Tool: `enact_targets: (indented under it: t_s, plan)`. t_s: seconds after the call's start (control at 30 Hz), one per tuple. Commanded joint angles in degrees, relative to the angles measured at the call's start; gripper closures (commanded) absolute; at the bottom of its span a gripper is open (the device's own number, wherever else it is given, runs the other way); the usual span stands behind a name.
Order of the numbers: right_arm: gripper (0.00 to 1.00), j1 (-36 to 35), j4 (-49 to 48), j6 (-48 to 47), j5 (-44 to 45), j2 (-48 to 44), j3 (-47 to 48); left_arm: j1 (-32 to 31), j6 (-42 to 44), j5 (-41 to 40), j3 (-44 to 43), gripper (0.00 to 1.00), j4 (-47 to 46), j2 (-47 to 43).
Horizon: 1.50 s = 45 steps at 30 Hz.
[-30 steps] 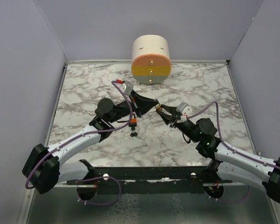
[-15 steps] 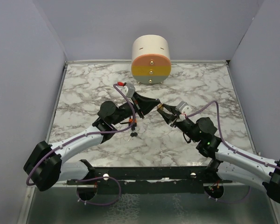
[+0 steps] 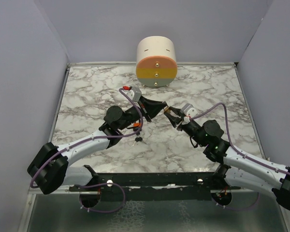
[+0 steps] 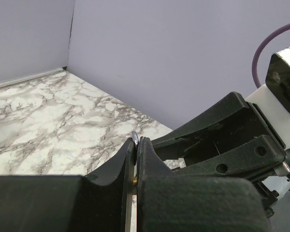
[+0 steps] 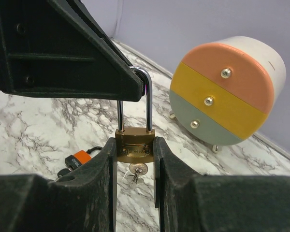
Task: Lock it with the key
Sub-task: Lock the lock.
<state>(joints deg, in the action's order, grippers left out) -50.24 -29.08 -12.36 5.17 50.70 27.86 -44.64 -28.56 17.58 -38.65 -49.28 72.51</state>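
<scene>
Our right fingers (image 3: 171,115), partly open, hug the padlock (image 5: 134,145) while our left fingers (image 4: 144,164) pinch its loop (image 5: 146,96) tight to steady it.

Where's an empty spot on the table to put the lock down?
Bare marble: the far left corner between left wall and drawer box, the far right corner beside it, and the front middle between left arm and right arm. The centre is crowded: left gripper and right gripper hold the padlock, with orange-tagged keys nearby.
</scene>
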Motion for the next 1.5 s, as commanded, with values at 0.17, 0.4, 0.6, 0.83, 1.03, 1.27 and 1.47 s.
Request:
enact_targets:
  t_s: [0.17, 0.4, 0.6, 0.83, 1.03, 1.27, 1.47]
  plan:
    - [0.99, -2.5, -19.1, 1.6, -7.4, -2.3, 10.4, -4.1, 0.4, 6.0, 3.5, 1.00, 15.2, 7.0]
    - [0.99, -2.8, -18.3, 1.6, -7.1, -2.5, 9.5, -4.2, 0.9, 5.3, 3.8, 1.00, 15.2, 5.5]
    - [0.99, -2.8, -11.4, 1.8, -7.9, -2.8, 9.3, -4.2, 2.7, 2.9, 1.8, 1.00, 16.4, 1.8]
    - [0.68, -2.8, -2.3, 3.7, -4.8, -2.4, 7.9, -4.1, 9.6, -5.2, -4.0, 1.00, 22.6, -2.8]
    - [0.52, -2.8, 2.3, 6.1, -3.0, -1.7, 6.1, -3.9, 14.4, -12.8, -7.0, 1.00, 24.4, -6.1]
    - [0.50, -2.8, 8.3, 9.4, 0.4, 0.1, 4.3, -3.2, 20.5, -20.1, -10.0, 1.00, 27.4, -9.2]
    - [0.53, -2.7, 10.5, 13.8, 6.6, 1.1, 2.5, -1.1, 21.9, -20.8, -11.4, 1.00, 28.4, -9.8]
